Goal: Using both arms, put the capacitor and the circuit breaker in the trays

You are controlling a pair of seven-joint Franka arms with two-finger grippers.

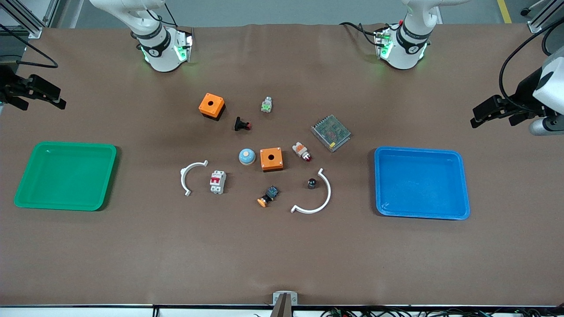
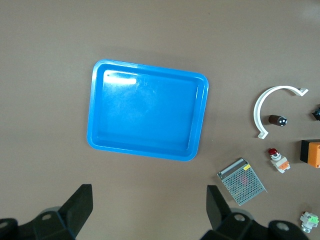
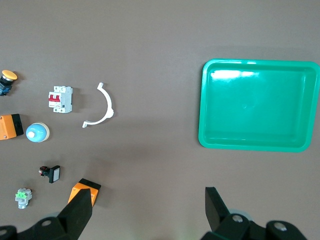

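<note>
Brown cloth covers the table point(image 1: 282, 255): the green tray point(image 1: 66, 176) at the right arm's end holds nothing, the circuit breaker point(image 1: 217, 182) lies just beside a small white arc point(image 1: 190, 176), the capacitor point(image 1: 312, 183) stands in the curve of a larger white arc point(image 1: 315, 196), and the blue tray point(image 1: 421, 182) at the left arm's end holds nothing. Both arms wait high, largely cut off at the frame edges. The right gripper point(image 3: 149, 212) hangs with fingers spread over bare cloth near the green tray, and the left gripper point(image 2: 149, 207) hangs likewise released near the blue tray.
</note>
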